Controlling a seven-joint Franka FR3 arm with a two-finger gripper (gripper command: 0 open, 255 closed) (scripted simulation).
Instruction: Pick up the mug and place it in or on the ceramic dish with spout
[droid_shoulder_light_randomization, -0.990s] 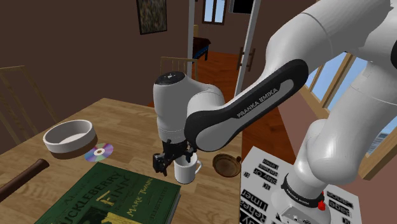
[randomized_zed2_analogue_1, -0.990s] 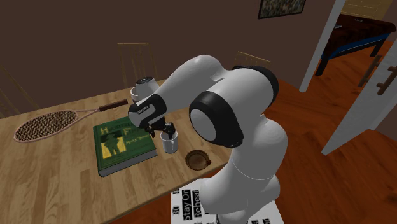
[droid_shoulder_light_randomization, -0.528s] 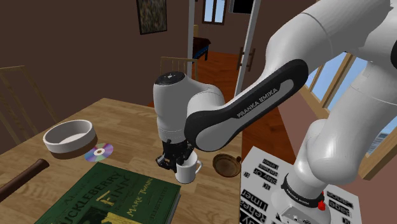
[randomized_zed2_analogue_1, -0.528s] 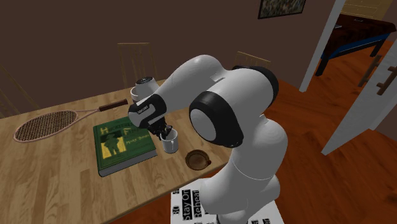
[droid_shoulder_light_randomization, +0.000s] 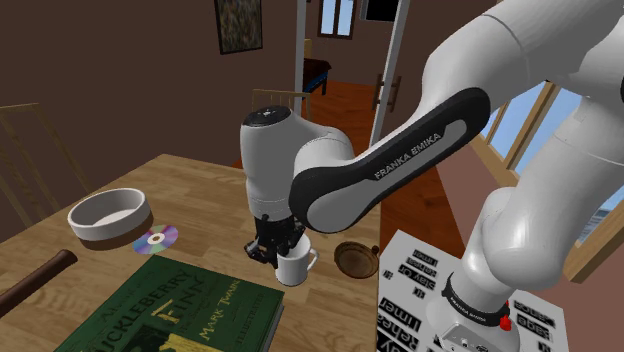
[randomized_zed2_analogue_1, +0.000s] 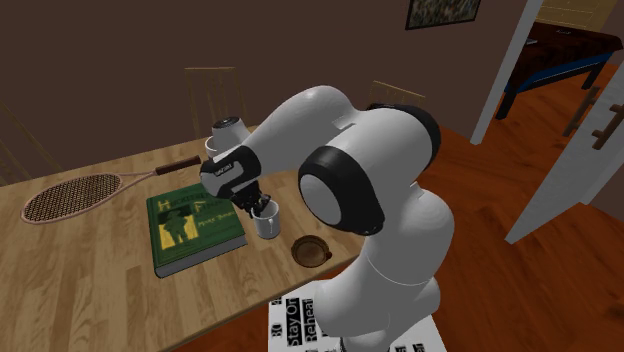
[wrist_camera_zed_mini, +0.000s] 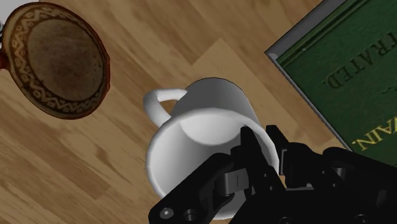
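Note:
A white mug (droid_shoulder_light_randomization: 294, 266) with its handle toward the shoulder view's right stands by the table's near edge, beside the green book. My black gripper (droid_shoulder_light_randomization: 281, 249) comes down on it from above, shut on the mug's rim. In the wrist view one finger sits inside the mug (wrist_camera_zed_mini: 203, 143) and the other outside its wall, at the gripper (wrist_camera_zed_mini: 262, 144). The brown dish (droid_shoulder_light_randomization: 355, 259) with a patterned rim lies on the table just past the mug's handle, also seen as the dish (wrist_camera_zed_mini: 58, 60) and the dish (randomized_zed2_analogue_1: 309, 250). The second exterior view shows the gripper (randomized_zed2_analogue_1: 259, 208) on the mug (randomized_zed2_analogue_1: 267, 223).
A green hardback book (droid_shoulder_light_randomization: 170, 314) lies close to the mug. A CD (droid_shoulder_light_randomization: 157, 238) and a white round bowl (droid_shoulder_light_randomization: 108, 215) sit farther along the table. A racket (randomized_zed2_analogue_1: 80, 192) lies on the far side. Chairs stand behind the table (randomized_zed2_analogue_1: 90, 290); the table's edge runs just beyond the dish.
The fingers, apart around the mug's rim a second ago, have closed onto it. The arm's elbow has risen slightly; the mug sits in nearly the same spot.

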